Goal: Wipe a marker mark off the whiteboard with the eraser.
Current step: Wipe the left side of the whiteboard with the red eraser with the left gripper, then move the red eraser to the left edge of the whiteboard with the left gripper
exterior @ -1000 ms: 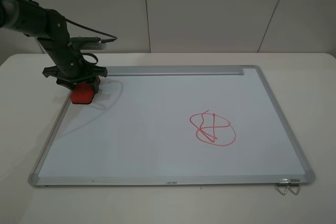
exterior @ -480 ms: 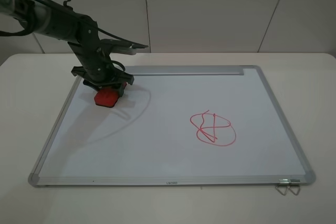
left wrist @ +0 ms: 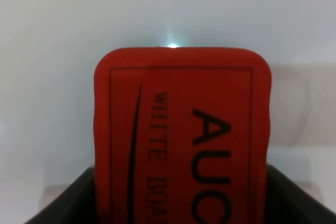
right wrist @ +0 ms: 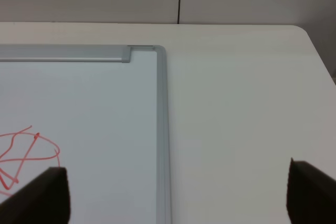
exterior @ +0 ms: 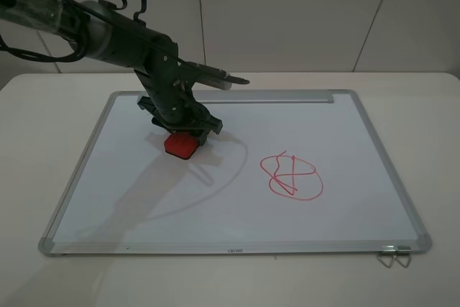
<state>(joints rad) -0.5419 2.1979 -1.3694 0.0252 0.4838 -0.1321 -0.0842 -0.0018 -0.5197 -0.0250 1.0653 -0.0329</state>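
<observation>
The small red rounded-rectangle block eraser with dark printed lettering on top lies flat on the large rectangular whiteboard with a silver aluminium frame. It sits in the half nearer the silver tray bar, left of the board's middle in the high view; whether its underside presses the surface cannot be told. The left end effector is clamped on the eraser from above, its dark fingers against the eraser's two long sides in the left wrist view. To the right of the eraser, well apart from it, a round red loop crossed by lines is drawn on the white surface. The whiteboard rests on a white table; the right end effector is held off in front of the board, facing its right edge, with its fingers wide apart, holding nothing.
</observation>
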